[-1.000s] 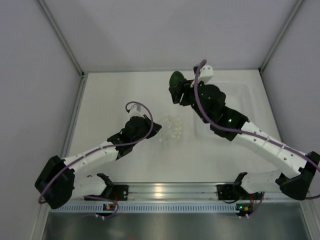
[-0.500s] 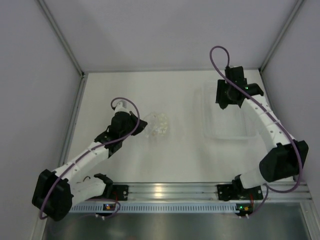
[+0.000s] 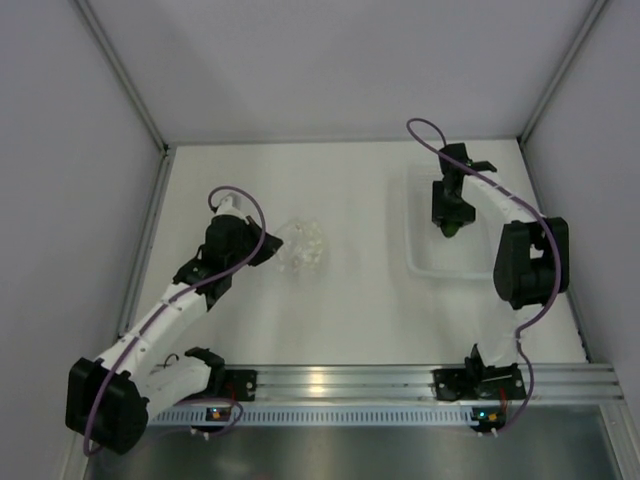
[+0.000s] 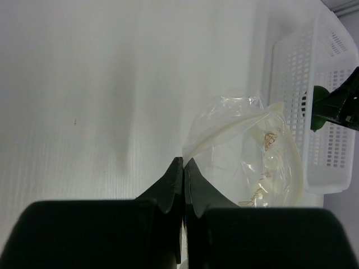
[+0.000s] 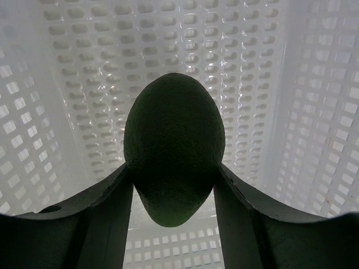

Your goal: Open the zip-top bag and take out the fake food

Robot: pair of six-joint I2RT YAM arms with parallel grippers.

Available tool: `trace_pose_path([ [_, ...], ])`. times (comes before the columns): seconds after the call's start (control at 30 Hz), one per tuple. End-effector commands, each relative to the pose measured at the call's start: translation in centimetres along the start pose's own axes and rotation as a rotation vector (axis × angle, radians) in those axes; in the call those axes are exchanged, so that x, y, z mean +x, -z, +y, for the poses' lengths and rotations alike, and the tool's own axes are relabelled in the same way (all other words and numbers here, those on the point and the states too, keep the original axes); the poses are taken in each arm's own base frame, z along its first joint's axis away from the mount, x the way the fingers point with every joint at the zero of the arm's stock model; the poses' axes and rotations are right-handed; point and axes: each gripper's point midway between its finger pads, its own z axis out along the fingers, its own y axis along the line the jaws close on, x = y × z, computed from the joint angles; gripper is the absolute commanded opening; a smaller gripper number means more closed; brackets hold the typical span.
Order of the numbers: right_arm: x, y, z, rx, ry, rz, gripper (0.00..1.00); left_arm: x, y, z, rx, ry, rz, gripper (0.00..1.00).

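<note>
The zip-top bag (image 3: pixel 305 245) hangs crumpled above the white table left of centre; in the left wrist view (image 4: pixel 247 151) it is clear and crinkly. My left gripper (image 3: pixel 268 248) is shut on the bag's near left edge (image 4: pixel 184 161). My right gripper (image 3: pixel 450 222) is opening around the fake food (image 5: pixel 174 145), a dark green oval with its pointed end down between the fingers (image 5: pixel 174 174). The food is inside the white tray (image 3: pixel 415 260). The food also shows in the left wrist view (image 4: pixel 318 106).
The tray is a perforated white basket (image 5: pixel 56 84) at the back right, with walls close around the right gripper; its side shows in the left wrist view (image 4: pixel 322 168). Grey enclosure walls stand on three sides. A metal rail (image 3: pixel 330 385) runs along the near edge.
My right arm has swung right with the fake food, from the middle back to down inside the tray. My left gripper has moved left and back, carrying the bag with it.
</note>
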Motion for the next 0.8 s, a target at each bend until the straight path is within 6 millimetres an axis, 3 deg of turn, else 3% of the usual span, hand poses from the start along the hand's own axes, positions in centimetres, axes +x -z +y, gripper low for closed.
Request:
trace_pose_path([
  [0.0, -2.7, 0.0, -0.8, 0.024, -0.015, -0.064, 0.54, -1.4, 0.6, -0.9, 0.020, -0.029, -0.009, 0.00],
  [0.03, -2.5, 0.0, -0.8, 0.022, -0.019, -0.065, 0.59, -1.8, 0.5, -0.7, 0.016, -0.025, -0.013, 0.00],
  [0.1, -2.8, 0.4, -0.7, 0.012, -0.028, -0.087, 0.88, -2.3, 0.6, -0.4, 0.000, -0.022, -0.019, 0.00],
  [0.3, -3.7, 3.6, -1.6, 0.017, -0.043, -0.150, 0.96, -5.2, 0.9, 1.1, -0.104, -0.049, -0.066, 0.00],
  [0.37, -4.1, 5.0, -1.7, -0.001, -0.051, -0.179, 0.96, -7.6, 1.1, 1.8, -0.181, -0.078, -0.135, 0.00],
  [0.43, -4.3, 7.2, -1.6, -0.040, -0.068, -0.227, 0.96, -8.5, 1.0, 2.7, -0.252, -0.106, -0.140, 0.00],
  [0.47, -4.5, 8.9, -1.7, -0.063, -0.076, -0.265, 0.98, -10.3, 1.4, 2.3, -0.281, -0.118, -0.194, 0.00],
  [0.57, -4.0, 12.0, -1.4, -0.116, -0.076, -0.322, 1.00, -11.9, 1.1, 3.8, -0.402, -0.170, -0.221, 0.00],
  [0.6, -3.4, 12.4, -1.2, -0.128, -0.072, -0.323, 0.99, -13.5, 1.4, 3.6, -0.437, -0.185, -0.262, 0.00],
  [0.67, -2.7, 14.5, -0.8, -0.160, -0.060, -0.373, 0.99, -14.0, 0.8, 4.9, -0.521, -0.248, -0.237, 0.00],
  [0.7, -2.0, 14.6, -0.5, -0.170, -0.055, -0.372, 0.99, -15.6, 1.2, 5.1, -0.578, -0.265, -0.282, 0.00],
  [0.77, -1.2, 16.3, -0.1, -0.205, -0.042, -0.409, 0.99, -15.9, 0.1, 6.5, -0.665, -0.329, -0.249, 0.00],
])
